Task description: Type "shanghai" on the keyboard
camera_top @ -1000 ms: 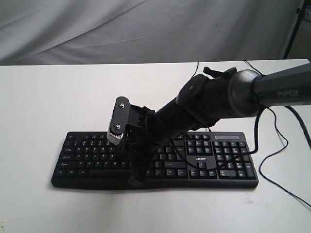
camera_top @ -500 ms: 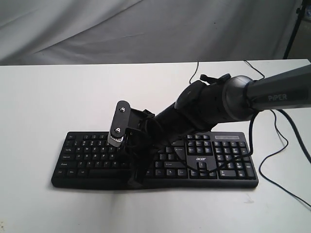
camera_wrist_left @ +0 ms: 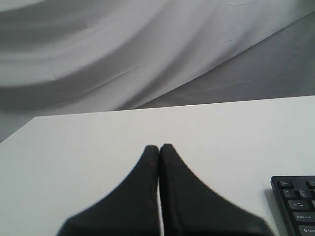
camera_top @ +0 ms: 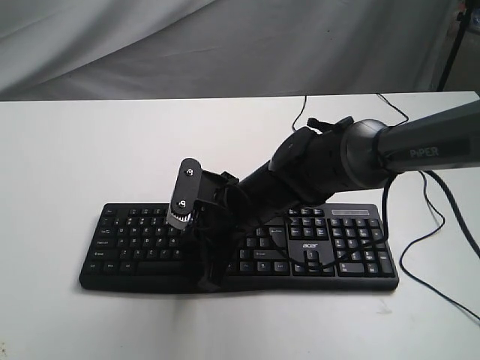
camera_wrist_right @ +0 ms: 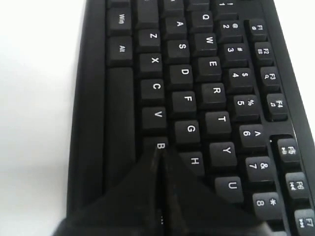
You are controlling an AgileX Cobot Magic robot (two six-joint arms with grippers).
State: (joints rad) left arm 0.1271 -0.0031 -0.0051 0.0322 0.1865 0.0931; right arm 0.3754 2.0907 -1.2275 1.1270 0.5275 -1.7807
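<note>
In the exterior view we are losing the middle keys of the keyboard (camera_top: 142,244) behind the right arm (camera_top: 315,169), and its lettering is showing too small to read. The right gripper (camera_wrist_right: 160,152) is covering the keys past B and H; whether it is touching any, we are failing to tell. The left wrist view is cutting off all but one keyboard corner.

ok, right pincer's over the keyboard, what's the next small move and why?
Probably shift the shut right pincer slightly from the B key toward the H key, then press down. Its tip sits over B's edge, beside H; "shanghai" needs H, not B. Which letter is due isn't shown.
</note>
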